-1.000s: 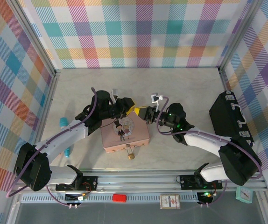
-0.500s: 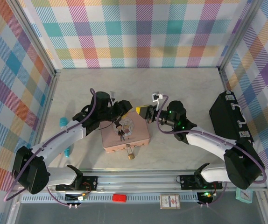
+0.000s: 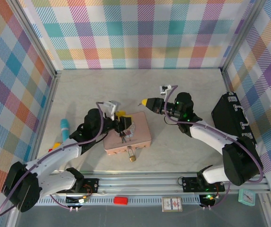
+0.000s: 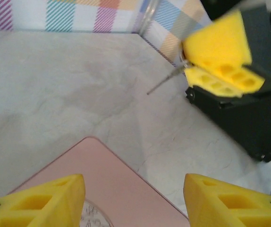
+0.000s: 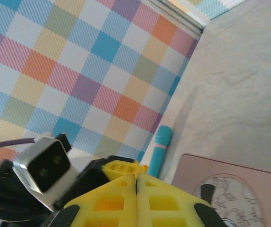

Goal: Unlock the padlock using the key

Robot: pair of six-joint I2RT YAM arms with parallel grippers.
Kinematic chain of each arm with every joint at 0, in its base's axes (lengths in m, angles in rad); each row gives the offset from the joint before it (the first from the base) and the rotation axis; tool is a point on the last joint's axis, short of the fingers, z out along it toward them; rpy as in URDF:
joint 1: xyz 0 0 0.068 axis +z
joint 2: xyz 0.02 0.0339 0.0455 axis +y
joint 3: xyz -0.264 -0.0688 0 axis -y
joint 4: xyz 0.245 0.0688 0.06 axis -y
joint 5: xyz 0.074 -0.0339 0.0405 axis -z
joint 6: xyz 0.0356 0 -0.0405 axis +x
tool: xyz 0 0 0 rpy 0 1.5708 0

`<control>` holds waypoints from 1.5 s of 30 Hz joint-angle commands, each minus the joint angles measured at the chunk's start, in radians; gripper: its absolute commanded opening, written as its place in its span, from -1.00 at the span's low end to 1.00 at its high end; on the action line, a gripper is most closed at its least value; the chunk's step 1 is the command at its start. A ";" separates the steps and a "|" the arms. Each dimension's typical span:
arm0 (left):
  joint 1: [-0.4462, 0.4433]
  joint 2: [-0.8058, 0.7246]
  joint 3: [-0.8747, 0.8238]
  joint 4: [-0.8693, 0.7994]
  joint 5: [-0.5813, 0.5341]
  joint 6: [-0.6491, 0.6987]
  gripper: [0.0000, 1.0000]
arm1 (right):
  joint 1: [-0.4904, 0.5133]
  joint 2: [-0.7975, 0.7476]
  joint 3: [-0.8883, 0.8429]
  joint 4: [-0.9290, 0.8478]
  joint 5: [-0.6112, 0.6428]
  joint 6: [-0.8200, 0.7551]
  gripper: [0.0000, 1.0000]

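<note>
padlock hangs at the near side of the pink tin on the desk in the overhead view, left gripper over the lid, right gripper raised beyond it. left wrist view: left gripper spread and empty, thin key pinched in the right one. right wrist view: fingers clenched; the key seems secured, so next the left gripper needs to reach for it.

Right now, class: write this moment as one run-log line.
left gripper open over tin | right gripper shut on key | padlock at tin's front edge
</note>
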 commanded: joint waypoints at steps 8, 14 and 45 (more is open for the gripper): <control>-0.010 0.111 0.032 0.329 0.155 0.426 -0.04 | 0.013 -0.063 0.031 -0.046 -0.070 0.102 -1.00; 0.000 0.122 0.074 0.250 0.231 0.506 -0.23 | 0.028 -0.087 0.032 -0.064 -0.077 0.136 -1.00; 0.020 0.091 0.108 0.158 0.277 0.498 -0.93 | 0.050 -0.103 0.022 -0.091 -0.054 0.143 -1.00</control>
